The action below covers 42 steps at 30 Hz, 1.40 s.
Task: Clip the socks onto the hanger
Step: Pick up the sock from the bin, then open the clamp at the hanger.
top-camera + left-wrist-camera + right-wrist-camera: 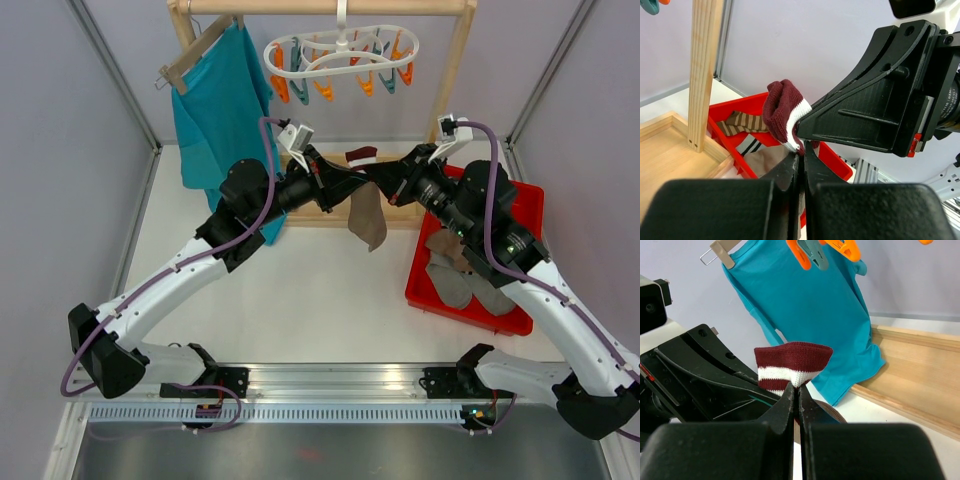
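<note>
Sock [367, 215] held mid-air over the table [300, 290], cuff up, foot dangling; long axis near vertical. Left tool [340, 182] and right tool [398, 180] meet at the cuff from either side. Hanger [340, 55] lies beyond and above, its clips [322, 90] hanging down; both arms look about equally near.

Left wrist: left tool clenched on the cuff's lower edge, right tool close opposite; contact between them unclear.

Right wrist: right tool clenched on the striped cuff; clips [801, 252] overhead, well apart. Judged: the coming move is the right tool letting go, the left keeping the sock.
</note>
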### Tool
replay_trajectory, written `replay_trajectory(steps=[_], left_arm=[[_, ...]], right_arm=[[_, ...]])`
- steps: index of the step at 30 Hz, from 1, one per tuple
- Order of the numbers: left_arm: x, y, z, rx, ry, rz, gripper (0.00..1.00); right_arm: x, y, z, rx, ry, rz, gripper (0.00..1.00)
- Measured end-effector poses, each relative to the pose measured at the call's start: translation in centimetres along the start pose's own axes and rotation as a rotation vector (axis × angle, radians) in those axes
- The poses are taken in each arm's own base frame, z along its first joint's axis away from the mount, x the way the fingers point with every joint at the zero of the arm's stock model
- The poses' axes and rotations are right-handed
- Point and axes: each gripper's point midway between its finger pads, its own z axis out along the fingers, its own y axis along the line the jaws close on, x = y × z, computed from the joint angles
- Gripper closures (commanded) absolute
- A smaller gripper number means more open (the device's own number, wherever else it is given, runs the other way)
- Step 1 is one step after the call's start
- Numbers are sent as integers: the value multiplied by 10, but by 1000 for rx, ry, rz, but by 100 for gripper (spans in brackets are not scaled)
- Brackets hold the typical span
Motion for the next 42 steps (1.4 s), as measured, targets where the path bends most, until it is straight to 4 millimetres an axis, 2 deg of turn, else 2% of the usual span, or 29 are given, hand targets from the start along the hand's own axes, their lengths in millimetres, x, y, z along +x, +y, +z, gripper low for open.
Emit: replay_trajectory(steps=[4, 5, 7, 13, 17, 20, 26, 29, 34, 36, 42], left_arm=[[3, 4, 0, -21, 8, 7, 98], [4, 6, -1, -33, 11, 11, 98], [7, 13, -1, -65, 21, 19, 98], [19, 42, -9, -202, 76, 111, 98], [25, 66, -19, -306, 115, 227, 98], [26, 80, -28, -357, 131, 334, 98], [27, 102, -39, -420, 160, 535, 98], [24, 105, -37, -415, 144, 613, 98], [16, 105, -32, -408, 108, 680, 98], [13, 105, -29, -404, 92, 691, 98], [20, 111, -15, -392, 99, 694, 98]], right_arm=[[3, -2, 0, 13, 10, -4, 68], [4, -3, 0, 20, 14, -5, 57], [5, -7, 0, 41, 21, -13, 49], [-3, -19, -2, 125, 12, -39, 36], [-13, -31, -3, 214, -8, -58, 33], [-23, -43, 5, 301, -16, -87, 31], [-46, -58, 40, 417, -6, -163, 33], [-61, -66, 60, 421, -6, -200, 34], [-78, -94, 84, 439, 2, -284, 37], [-77, -101, 97, 434, 11, -320, 39], [-56, -114, 121, 405, 77, -396, 41]])
